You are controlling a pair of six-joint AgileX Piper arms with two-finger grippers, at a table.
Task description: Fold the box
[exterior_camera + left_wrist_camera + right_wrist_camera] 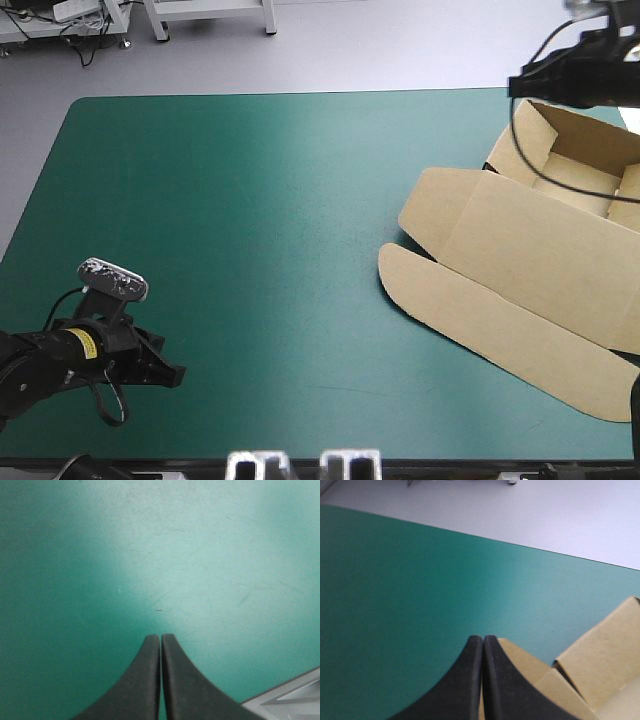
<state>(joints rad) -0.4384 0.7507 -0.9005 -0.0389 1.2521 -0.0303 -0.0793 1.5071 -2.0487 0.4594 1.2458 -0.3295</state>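
Just one box [530,265] and two pincers [160,637] [483,638], both closed.

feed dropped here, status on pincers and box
Left pincer shut, empty, over bare teal-green cover, near-left. Right pincer shut, above far wall of the box. Open tray, lid flat. Nothing seen in the way.

The box [540,270] is plain brown cardboard, matt and smooth. The teal-green cover [210,570] looks matt too, finely scratched, with a soft sheen.

Teal-green table [250,220], open brown box [520,250] at its right edge.
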